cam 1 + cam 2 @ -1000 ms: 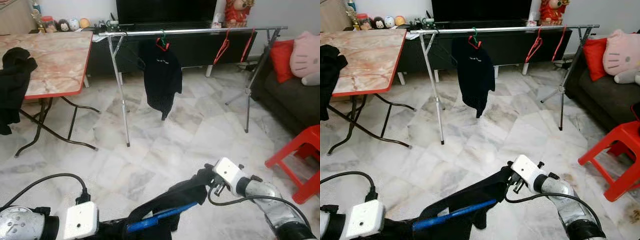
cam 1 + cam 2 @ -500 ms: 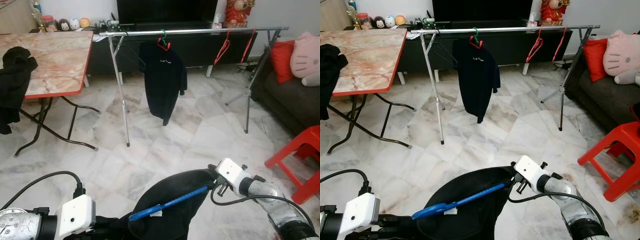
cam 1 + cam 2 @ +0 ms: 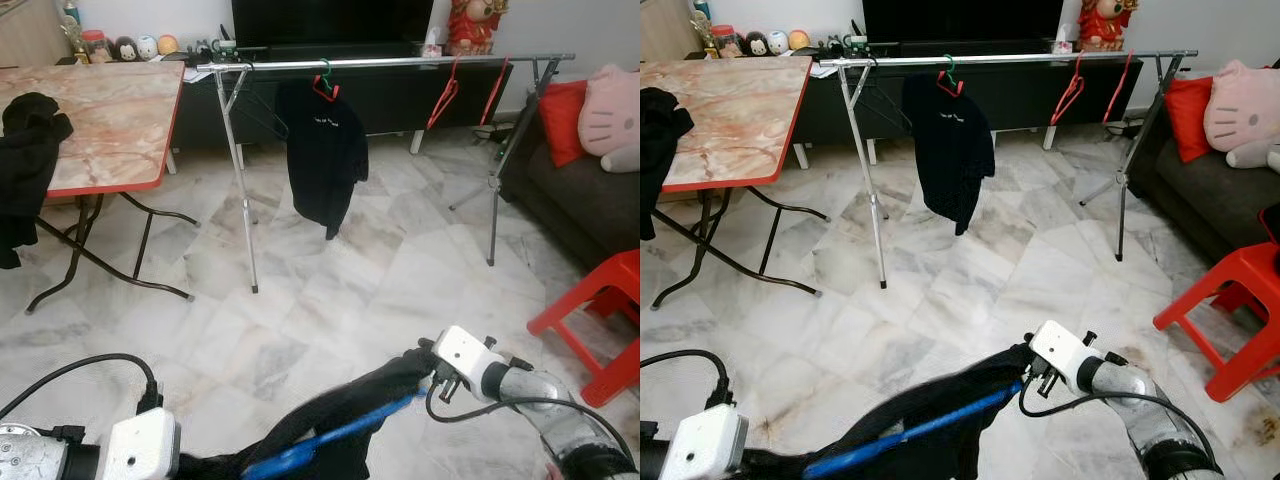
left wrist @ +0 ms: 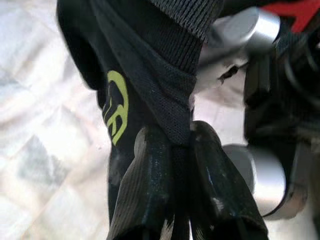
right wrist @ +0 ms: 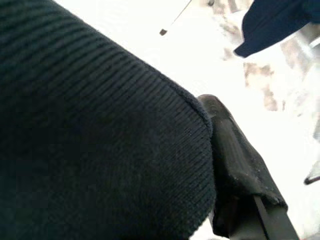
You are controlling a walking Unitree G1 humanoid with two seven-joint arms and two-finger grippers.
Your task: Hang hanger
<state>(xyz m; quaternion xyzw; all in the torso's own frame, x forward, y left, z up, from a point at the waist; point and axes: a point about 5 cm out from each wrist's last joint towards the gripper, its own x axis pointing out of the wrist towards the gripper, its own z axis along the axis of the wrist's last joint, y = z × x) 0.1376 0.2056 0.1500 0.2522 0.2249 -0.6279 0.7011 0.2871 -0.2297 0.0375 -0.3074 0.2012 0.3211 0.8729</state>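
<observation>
A black garment (image 4: 165, 100) on a blue hanger (image 3: 910, 432) is pinched by the left gripper (image 4: 172, 175) and stretched to the right gripper (image 5: 235, 165), jaw state untellable, before a rack (image 3: 400, 62) holding a shirt (image 3: 323, 150).

Left gripper (image 4: 172, 150): you see its fingers pinched on the black garment (image 3: 940, 410).
Right gripper (image 5: 220, 145): at the garment's other end, grip hidden.

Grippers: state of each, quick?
Left gripper: shut on the black garment.
Right gripper: at the garment's other end by the blue hanger; fingers can't be told.
</observation>
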